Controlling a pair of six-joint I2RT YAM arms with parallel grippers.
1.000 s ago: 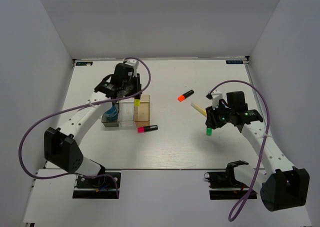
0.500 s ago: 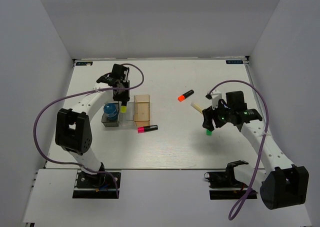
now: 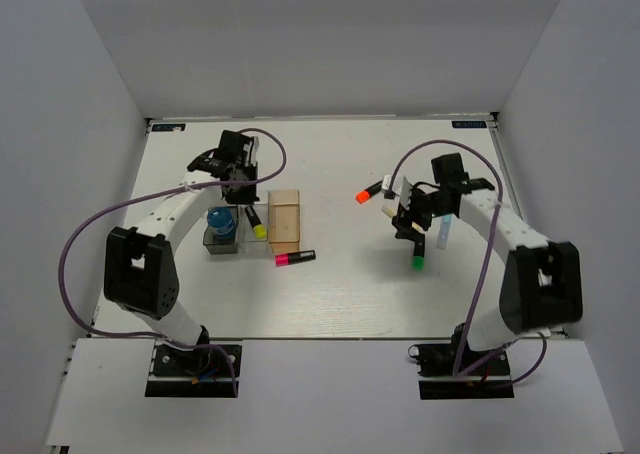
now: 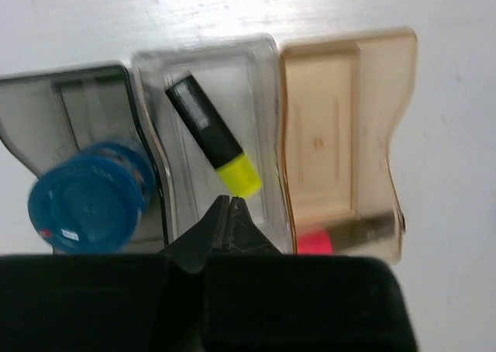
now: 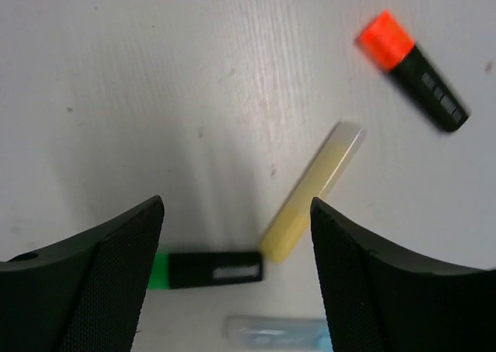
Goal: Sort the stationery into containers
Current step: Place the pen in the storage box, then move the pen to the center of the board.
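My left gripper (image 3: 240, 192) is shut and empty above the three joined bins. In the left wrist view its tips (image 4: 230, 206) hang over the clear bin (image 4: 260, 73), where a yellow-capped highlighter (image 4: 215, 146) lies. The blue roll (image 4: 89, 198) sits in the dark grey bin (image 4: 43, 108). The tan bin (image 4: 341, 127) holds nothing. My right gripper (image 5: 236, 239) is open above the pale yellow stick (image 5: 314, 189) and the green-capped highlighter (image 5: 205, 268). An orange-capped highlighter (image 5: 411, 69) lies farther off. A pink-capped highlighter (image 3: 295, 258) lies just in front of the tan bin (image 3: 285, 221).
A pale blue translucent tube (image 5: 275, 330) lies on the table beside the green highlighter; it also shows in the top view (image 3: 443, 232). White walls close the table on three sides.
The yellow highlighter left my left gripper and now lies in the clear bin; that gripper is shut. My right arm swung back and left to above the pale stick.
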